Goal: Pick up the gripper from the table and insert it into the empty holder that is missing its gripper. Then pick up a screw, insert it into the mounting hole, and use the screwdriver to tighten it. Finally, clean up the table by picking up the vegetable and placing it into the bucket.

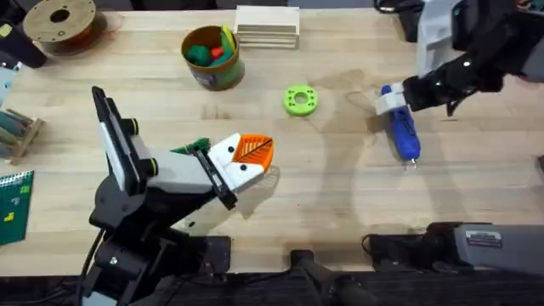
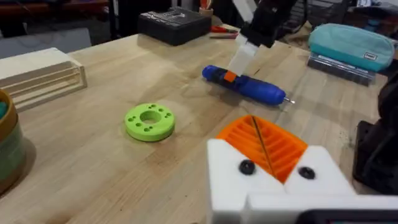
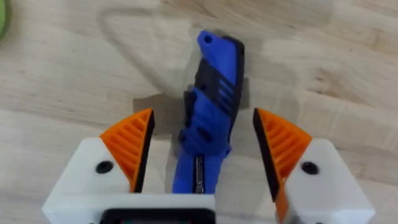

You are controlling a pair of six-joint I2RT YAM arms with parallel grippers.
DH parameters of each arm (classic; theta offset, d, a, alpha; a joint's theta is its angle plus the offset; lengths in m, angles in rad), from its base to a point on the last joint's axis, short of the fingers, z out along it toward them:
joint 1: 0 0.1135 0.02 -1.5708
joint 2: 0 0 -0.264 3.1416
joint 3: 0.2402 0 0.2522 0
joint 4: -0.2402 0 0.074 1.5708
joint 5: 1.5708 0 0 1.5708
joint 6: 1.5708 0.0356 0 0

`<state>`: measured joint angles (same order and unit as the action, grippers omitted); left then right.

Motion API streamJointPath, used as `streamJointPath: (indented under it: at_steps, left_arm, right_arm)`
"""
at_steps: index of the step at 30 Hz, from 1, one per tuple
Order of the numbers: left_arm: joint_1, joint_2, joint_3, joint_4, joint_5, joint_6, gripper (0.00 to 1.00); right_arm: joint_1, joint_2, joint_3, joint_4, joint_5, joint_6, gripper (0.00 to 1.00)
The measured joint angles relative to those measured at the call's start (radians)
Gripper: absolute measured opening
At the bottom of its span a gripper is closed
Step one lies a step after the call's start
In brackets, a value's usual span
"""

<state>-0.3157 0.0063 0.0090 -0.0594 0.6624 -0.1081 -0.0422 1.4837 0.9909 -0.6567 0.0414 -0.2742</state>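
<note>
Right end effector [image 3: 202, 165] hung over the screwdriver [image 1: 403, 134], fingers spread wide either side of the blue body, not gripping; the tool lay flat on the desk [image 1: 340, 187], far right. Left end effector [image 1: 248, 157] sat mid-desk, orange pads pressed together, nothing visibly held. Bucket [image 1: 212, 58] stood at the back with vegetables inside. Green ring disc [image 1: 300, 100] lay between bucket and screwdriver.

light wood table [image 1: 340, 195]; black case [image 2: 174, 25], teal pouch [image 2: 348, 40] at far edge.
</note>
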Motion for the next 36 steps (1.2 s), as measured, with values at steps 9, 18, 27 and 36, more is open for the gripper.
streamJointPath:
  at_steps: [9, 18, 27, 36]
  left_arm:
    - [0.0, 0.0, 0.0, 0.0, 0.0, 0.0, 0.004]
    - [0.0, 0.0, 0.0, 0.0, 0.0, 0.0, 0.004]
    - [0.0, 0.0, 0.0, 0.0, 0.0, 0.0, 0.004]
    - [0.0, 0.0, 0.0, 0.0, 0.0, 0.0, 0.004]
  right_arm:
    - [-0.01, 0.124, 0.0, 0.052, 0.003, -0.032, 0.917]
    - [-0.056, 0.164, 0.0, 0.08, -0.052, -0.037, 0.974]
    - [-0.065, 0.176, 0.002, 0.089, -0.08, -0.004, 0.942]
    - [-0.066, 0.181, 0.002, 0.119, -0.072, 0.07, 0.813]
